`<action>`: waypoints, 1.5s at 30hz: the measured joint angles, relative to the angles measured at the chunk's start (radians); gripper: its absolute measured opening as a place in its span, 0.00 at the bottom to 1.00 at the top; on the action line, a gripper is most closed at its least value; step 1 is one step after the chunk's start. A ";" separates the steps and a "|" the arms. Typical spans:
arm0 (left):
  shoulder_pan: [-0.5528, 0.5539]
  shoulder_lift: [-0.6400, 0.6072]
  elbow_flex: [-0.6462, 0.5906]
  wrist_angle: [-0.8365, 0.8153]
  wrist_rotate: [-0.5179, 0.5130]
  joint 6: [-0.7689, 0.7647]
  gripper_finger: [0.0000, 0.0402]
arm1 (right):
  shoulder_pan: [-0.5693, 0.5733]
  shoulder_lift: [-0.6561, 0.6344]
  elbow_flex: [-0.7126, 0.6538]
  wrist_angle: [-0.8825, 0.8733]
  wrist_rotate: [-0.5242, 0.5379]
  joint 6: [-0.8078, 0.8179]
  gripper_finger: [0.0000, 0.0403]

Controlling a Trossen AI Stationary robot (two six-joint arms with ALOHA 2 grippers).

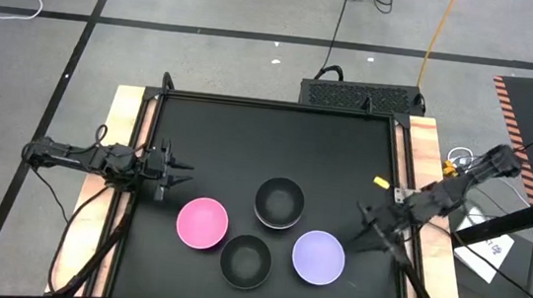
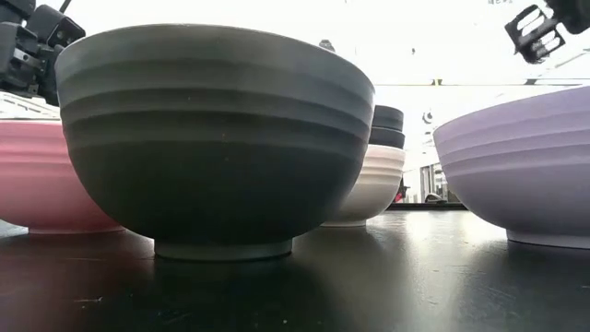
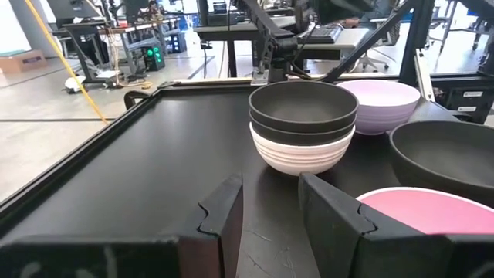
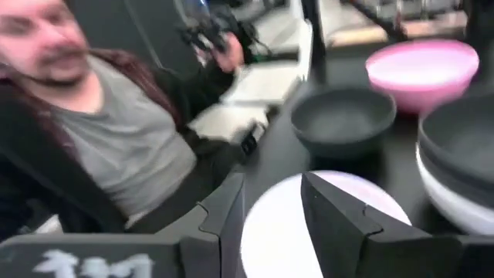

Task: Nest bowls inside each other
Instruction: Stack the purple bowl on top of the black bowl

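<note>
Bench (image 1: 278,130): matte black top, raised black rim, pale wooden strips down both long sides.

Left claw (image 1: 182,174), left-centre of the high view, over bare black surface just up-left of the pink bowl. Fingers spread with a clear gap, nothing between them; the left wrist view confirms two dark angular fingers (image 3: 224,220) apart.

Pink bowl (image 1: 202,223), lower left of centre: smooth round plastic, upright, empty. In the left wrist view only its rim shows, cut off at the lower right corner.

Single black bowl (image 1: 246,261), low centre, nearest the bottom edge: matte, faint horizontal ribs on the outer wall and a small foot ring, clear in the low view (image 2: 217,138), where it fills most of the frame and hides part of the stack.

Stack (image 1: 280,202), centre: from above only a black bowl reads. The left wrist view shows two black bowls nested in a white bowl (image 3: 302,150) with ribbed sides.

Lavender bowl (image 1: 319,257), lower right of centre, upright, empty, just beside the single black one.

Right claw (image 1: 369,231), right of the lavender bowl, near the bench's right rim. Fingers parted, gripping nothing; the right wrist view is blurred, with the lavender bowl beyond the fingers and a seated person past the bench edge.

No legible writing anywhere.
</note>
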 joint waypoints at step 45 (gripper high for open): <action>0.000 0.000 0.000 0.001 0.021 0.011 0.32 | -0.229 0.548 0.371 -0.604 -0.089 0.631 0.35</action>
